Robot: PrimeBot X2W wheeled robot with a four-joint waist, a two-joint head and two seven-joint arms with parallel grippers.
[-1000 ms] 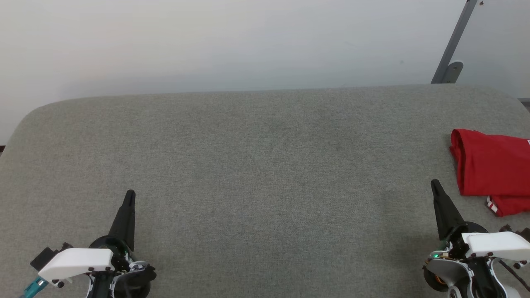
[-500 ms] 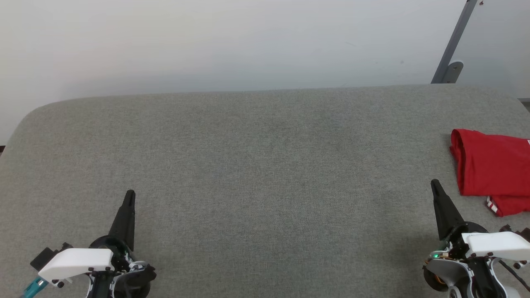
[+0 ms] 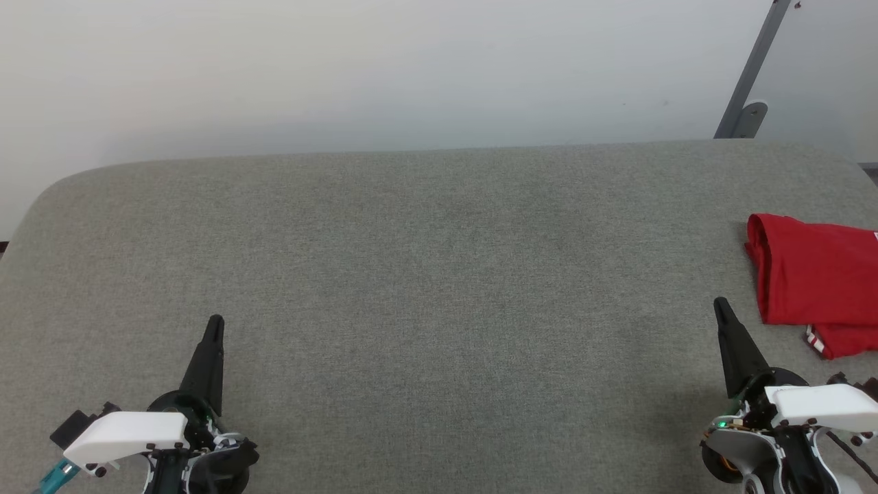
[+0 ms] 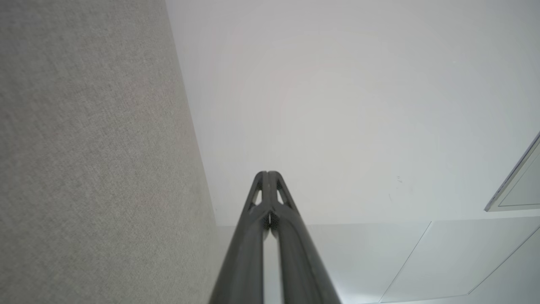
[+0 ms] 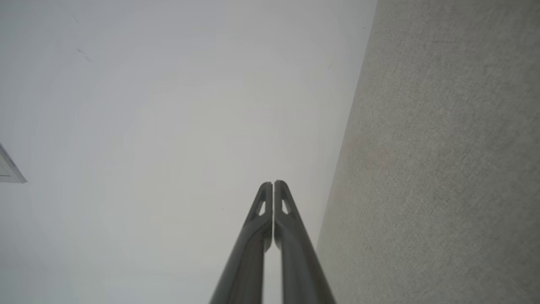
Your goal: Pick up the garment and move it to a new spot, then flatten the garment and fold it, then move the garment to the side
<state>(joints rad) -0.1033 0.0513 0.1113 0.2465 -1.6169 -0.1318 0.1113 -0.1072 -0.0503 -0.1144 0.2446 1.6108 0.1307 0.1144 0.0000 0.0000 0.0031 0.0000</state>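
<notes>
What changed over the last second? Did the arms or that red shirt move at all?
Nothing visibly changed. The left gripper and the right gripper are both shut and in the same places near the front of the grey table. The folded red garment lies where it was at the table's right side, and neither gripper touches it.

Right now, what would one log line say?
shirt: folded, right side of table | left gripper: shut, empty | right gripper: shut, empty
</notes>
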